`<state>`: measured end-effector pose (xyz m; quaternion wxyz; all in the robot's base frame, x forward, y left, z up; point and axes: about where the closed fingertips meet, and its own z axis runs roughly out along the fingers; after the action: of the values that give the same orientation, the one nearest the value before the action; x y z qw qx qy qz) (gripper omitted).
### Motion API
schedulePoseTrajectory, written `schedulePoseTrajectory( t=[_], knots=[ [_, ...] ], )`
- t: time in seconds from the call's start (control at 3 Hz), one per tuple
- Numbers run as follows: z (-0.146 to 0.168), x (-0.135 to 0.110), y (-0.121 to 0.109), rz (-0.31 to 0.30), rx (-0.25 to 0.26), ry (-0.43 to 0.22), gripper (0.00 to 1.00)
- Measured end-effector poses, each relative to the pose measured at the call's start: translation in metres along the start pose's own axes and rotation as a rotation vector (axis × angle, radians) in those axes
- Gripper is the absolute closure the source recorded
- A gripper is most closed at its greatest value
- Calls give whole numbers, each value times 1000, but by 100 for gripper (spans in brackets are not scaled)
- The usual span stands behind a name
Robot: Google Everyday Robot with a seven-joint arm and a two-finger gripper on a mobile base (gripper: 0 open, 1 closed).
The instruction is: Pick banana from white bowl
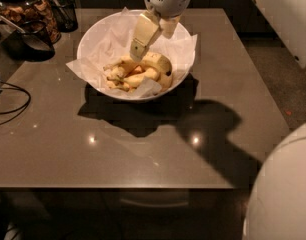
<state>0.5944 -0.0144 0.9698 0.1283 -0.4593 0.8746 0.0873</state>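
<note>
- The gripper [144, 40] hangs over the far side of the white bowl [93, 36], angled down into it, its tip just above the fruit.
- The gripper is apart.
- The banana [160, 64] lies in the bowl's right half, curved along the wall, its dark tip towards the near rim.
- Shorter bananas [124, 75] lie beside it on the crumpled paper lining [185, 46].
- The bowl stands on the tabletop [143, 149], with a glass jar [30, 6] at the far left corner.
</note>
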Motion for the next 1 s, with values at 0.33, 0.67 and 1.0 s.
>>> schedulePoseTrajectory(
  t=[0.33, 0.67, 1.0],
  knots=[
    [5, 1, -10, 23, 0, 7, 27],
    [16, 1, -15, 35, -10, 26, 32],
    [23, 1, -18, 39, -16, 38, 33]
  ],
)
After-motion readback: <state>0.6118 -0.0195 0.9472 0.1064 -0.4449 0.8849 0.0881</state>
